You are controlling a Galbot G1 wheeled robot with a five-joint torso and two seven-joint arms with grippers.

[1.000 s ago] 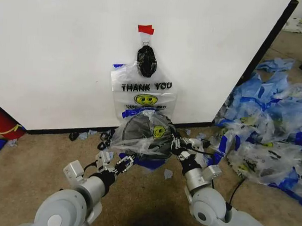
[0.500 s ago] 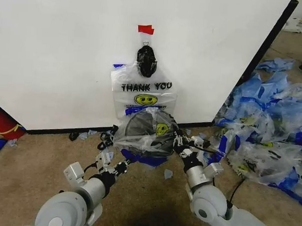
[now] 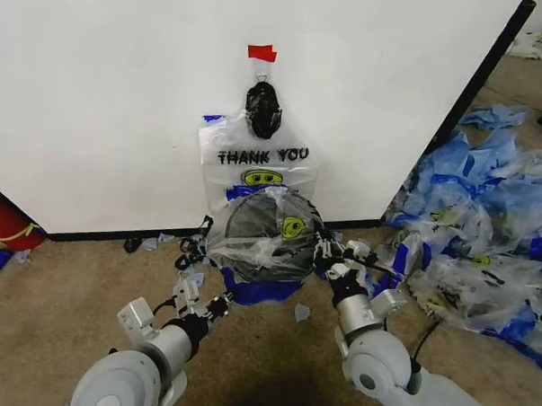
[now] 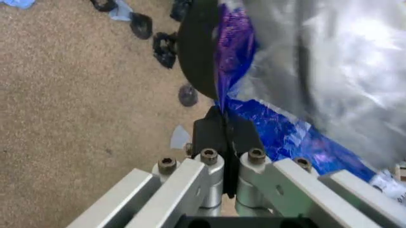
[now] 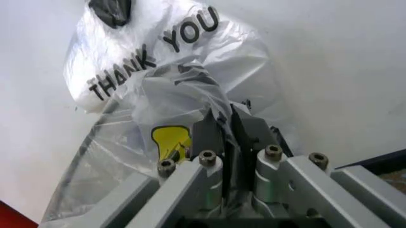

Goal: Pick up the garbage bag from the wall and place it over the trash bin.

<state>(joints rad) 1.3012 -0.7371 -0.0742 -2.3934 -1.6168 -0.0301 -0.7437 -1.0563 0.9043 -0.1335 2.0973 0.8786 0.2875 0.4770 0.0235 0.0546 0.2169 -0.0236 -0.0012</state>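
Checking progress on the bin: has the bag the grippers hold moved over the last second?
Yes. The bag held by both grippers has risen toward the red tape, now covering more of the hanging bag's smiley.

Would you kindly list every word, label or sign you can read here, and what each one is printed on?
"THANK YOU": black letters on the clear bag hanging on the wall, bag at; it reads the same in the right wrist view.
Below that bag's yellow smiley face is a line of small print, too small to read.
The garbage bag stretched over the trash bin shows a smiley face with no readable words.
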